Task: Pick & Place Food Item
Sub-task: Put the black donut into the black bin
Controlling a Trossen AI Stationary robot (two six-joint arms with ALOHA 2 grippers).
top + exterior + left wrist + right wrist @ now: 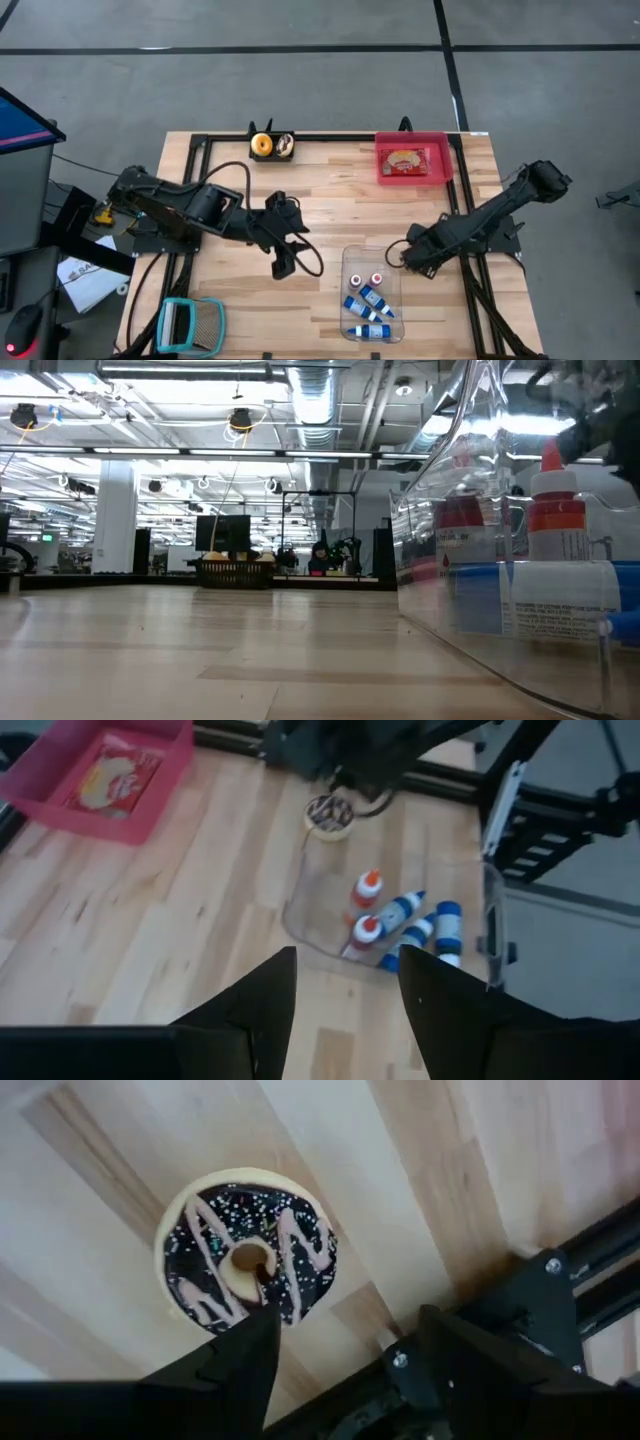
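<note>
Doughnut [248, 1263], chocolate-iced with sprinkles, lies flat on the wooden table [330, 215] just beside the clear bin [372, 292] of bottles; the right gripper [345, 1345] hovers over it, fingers spread and holding nothing, so I judge either a pick is pending or it was just released; the left gripper [345, 995] waits mid-table, parted and empty.

The wooden worktop [330, 200] carries a red tray [413, 160] at its far right corner and a small basket [271, 146] at the far edge. A clear bin [372, 292] of bottles sits near the front edge, a chocolate donut [246, 1262] just beside it, and a teal holder [190, 325] lies at the front left corner.
</note>
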